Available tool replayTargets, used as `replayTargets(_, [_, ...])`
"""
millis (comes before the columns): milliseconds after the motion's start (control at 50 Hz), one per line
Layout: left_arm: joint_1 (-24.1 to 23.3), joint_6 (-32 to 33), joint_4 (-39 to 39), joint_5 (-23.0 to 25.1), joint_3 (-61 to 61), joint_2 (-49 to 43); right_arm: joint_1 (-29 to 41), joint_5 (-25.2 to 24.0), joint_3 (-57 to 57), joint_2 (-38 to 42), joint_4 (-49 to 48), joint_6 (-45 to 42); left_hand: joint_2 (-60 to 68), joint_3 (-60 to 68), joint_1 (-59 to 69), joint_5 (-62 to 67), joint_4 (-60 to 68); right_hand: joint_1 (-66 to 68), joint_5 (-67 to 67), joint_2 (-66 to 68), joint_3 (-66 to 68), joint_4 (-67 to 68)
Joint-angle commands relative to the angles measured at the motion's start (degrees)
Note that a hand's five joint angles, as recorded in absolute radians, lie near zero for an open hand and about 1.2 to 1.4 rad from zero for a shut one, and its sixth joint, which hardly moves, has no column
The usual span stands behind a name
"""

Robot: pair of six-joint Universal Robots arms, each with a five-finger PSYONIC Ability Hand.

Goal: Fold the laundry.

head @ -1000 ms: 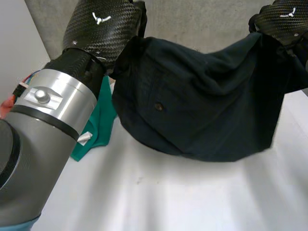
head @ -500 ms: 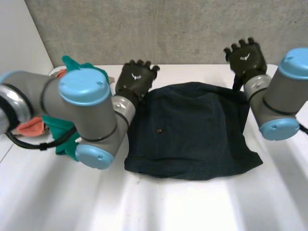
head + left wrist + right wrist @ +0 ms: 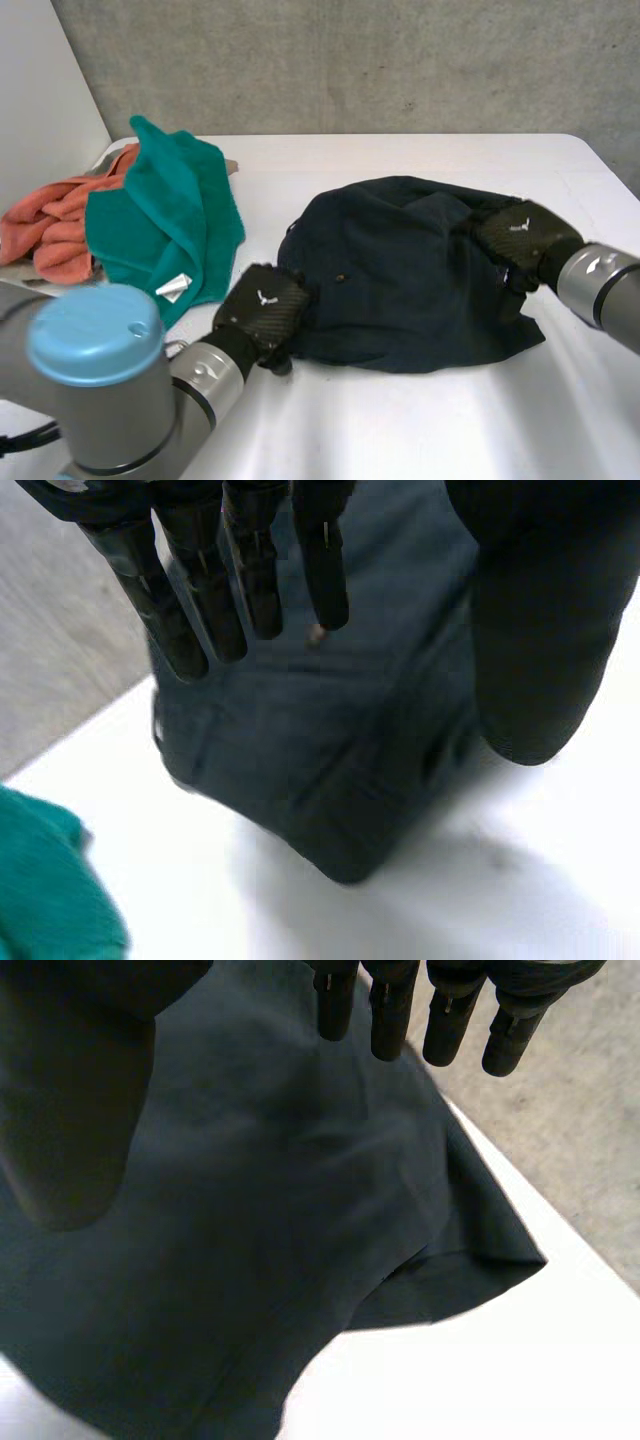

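Note:
A dark navy garment (image 3: 410, 270) lies loosely spread in the middle of the white table (image 3: 400, 420), with a small button (image 3: 340, 278) near its left side. My left hand (image 3: 262, 310) hovers at the garment's near left corner. In the left wrist view its fingers (image 3: 200, 590) are straight and the thumb stands apart above the cloth (image 3: 320, 740), holding nothing. My right hand (image 3: 520, 235) hovers at the garment's right edge. In the right wrist view its fingers (image 3: 450, 1010) are straight over the cloth (image 3: 250, 1220), open.
A teal cloth (image 3: 165, 220) with a white label lies heaped at the table's left, partly over an orange cloth (image 3: 50, 225). A grey wall runs behind the table. Bare table lies in front of the garment and to its far right.
A second ago both hands held the garment up. They let it go, it now lies on the table, and the hands have come to its near left corner and right edge.

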Motion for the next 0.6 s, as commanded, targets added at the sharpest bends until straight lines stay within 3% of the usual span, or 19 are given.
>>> replayTargets(20, [0.8, 0.0, 4.3, -0.1, 4.5, -8.1, -0.5, -0.4, 6.0, 0.4, -7.0, 0.5, 2.6, 2.5, 2.4, 3.2, 2.9, -2.8, -2.4, -2.0, -1.8, -1.7])
replayTargets(140, [0.9, 0.0, 5.9, -0.2, 9.0, -12.9, -0.5, -0.3, 8.3, 0.4, -9.8, 0.6, 15.0, 14.9, 14.8, 15.6, 15.3, -2.8, -2.4, -2.0, -1.8, -1.7])
replayTargets(180, [0.9, 0.0, 5.8, 0.0, 10.3, -14.1, -0.5, -0.2, 8.5, 0.4, -10.4, 0.5, 28.8, 28.6, 28.6, 29.3, 29.1, -2.8, -2.4, -2.0, -1.8, -1.7])
replayTargets(200, [0.9, 0.1, 5.3, 0.0, 11.4, -15.2, -0.5, -0.1, 8.5, 0.4, -10.5, 0.6, 45.8, 45.7, 45.6, 46.4, 46.1, -2.8, -2.4, -2.0, -1.8, -1.7])
replayTargets(220, [0.9, 0.1, 5.1, -0.1, 11.9, -15.4, -0.5, -0.1, 8.5, 0.3, -10.6, 0.6, 52.7, 52.5, 52.5, 53.2, 52.9, -2.8, -2.4, -2.0, -1.8, -1.7])
replayTargets(340, [1.5, 5.2, 4.7, -3.4, 15.4, -13.9, -0.7, 0.0, 8.2, -1.5, -10.7, 0.5, 52.7, 52.6, 52.5, 53.3, 53.0, -2.8, -2.4, -2.0, -1.8, -1.7])
replayTargets(420, [7.5, 11.5, 8.3, -10.2, 21.5, -6.6, -1.1, 0.1, 7.9, -2.6, -10.7, 0.6, 52.7, 52.6, 52.5, 53.3, 53.0, -2.8, -2.4, -2.0, -1.8, -1.7])
replayTargets(520, [9.3, 13.7, 14.0, -8.5, 29.5, -2.7, -1.3, 0.1, 7.7, -3.6, -10.8, 0.8, 52.7, 52.6, 52.5, 53.3, 53.0, -2.8, -2.4, -2.0, -1.8, -1.7])
replayTargets(600, [8.2, 9.0, 15.1, -2.0, 35.3, -2.6, -1.1, 0.2, 8.2, -3.8, -11.0, 0.9, 52.7, 52.6, 52.5, 53.3, 53.0, -2.8, -2.4, -2.0, -1.8, -1.7])
